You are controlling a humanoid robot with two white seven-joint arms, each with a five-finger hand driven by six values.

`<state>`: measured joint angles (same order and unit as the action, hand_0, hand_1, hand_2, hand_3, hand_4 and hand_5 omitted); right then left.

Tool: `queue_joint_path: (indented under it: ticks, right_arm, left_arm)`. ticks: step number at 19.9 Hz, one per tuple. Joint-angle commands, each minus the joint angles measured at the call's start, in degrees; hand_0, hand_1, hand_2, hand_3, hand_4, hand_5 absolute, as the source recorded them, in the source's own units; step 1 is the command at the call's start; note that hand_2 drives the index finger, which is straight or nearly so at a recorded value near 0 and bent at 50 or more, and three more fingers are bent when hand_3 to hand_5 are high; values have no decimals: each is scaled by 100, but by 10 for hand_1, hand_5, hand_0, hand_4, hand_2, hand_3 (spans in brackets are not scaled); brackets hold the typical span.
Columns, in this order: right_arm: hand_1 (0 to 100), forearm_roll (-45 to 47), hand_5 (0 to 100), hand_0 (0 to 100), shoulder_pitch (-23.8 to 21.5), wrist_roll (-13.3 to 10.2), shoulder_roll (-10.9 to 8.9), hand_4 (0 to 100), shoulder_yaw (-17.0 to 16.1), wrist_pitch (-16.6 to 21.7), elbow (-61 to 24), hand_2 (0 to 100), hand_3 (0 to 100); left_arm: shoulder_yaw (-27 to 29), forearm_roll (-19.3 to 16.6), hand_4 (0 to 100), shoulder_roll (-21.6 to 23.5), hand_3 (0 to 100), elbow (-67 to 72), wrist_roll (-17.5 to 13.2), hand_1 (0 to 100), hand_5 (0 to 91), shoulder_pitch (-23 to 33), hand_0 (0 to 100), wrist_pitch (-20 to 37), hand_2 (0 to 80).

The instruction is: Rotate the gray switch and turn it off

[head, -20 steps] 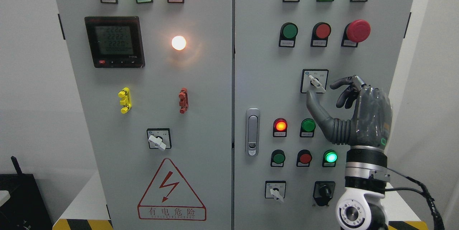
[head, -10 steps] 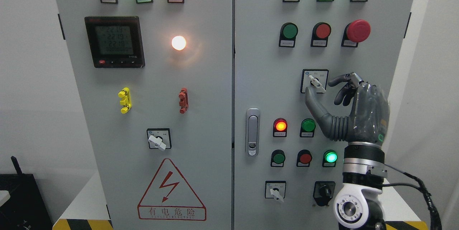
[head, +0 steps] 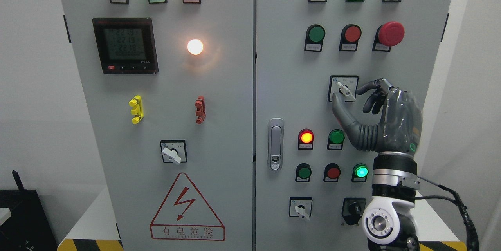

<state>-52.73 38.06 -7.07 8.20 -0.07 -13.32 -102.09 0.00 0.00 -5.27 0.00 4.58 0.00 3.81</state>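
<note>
You are facing a gray cabinet (head: 219, 98) with two doors standing on a counter (head: 92, 219). Your right hand (head: 375, 114) is rising from the lower right in front of the right door (head: 289, 67). Its fingers (head: 366, 87) are curling loosely, thumb and index spread on either side of the switch (head: 344, 89), at or just off the knob; you are not gripping it. The switch is sitting in its square plate at mid-height of that door, lever tilting down to the right. Below it a red lamp (head: 306, 137) is glowing.
</note>
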Motion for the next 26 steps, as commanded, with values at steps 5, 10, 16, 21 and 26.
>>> queue_joint_path:
  ticks: [5,10,16,21,26]
  right_arm:
    - [448,-9,1000,120,52,13,-2,923,-55,-13,92,576,893]
    - [456,-9,1000,126,96,13,-2,923,-46,-13,92,592,897]
    - [461,-27,1000,126,105,22,-2,922,-46,-13,119,602,902]
    - [464,-36,1000,127,131,31,-2,923,-37,-13,119,605,908]
    - [463,-53,1000,134,131,39,-2,925,-37,-22,128,610,911]
  left_arm:
    - [44,114,0,0,0,-149,-1,389,0,-53,120,-3,0]
    - [44,114,0,0,0,-149,-1,389,0,-53,120,6,0]
    - [44,114,0,0,0,-149,-1,389,0,-53,120,6,0]
    - [44,114,0,0,0,-149,-1,389,0,-53,120,-3,0]
    - [44,114,0,0,0,-149,-1,389,0,-53,120,-3,0]
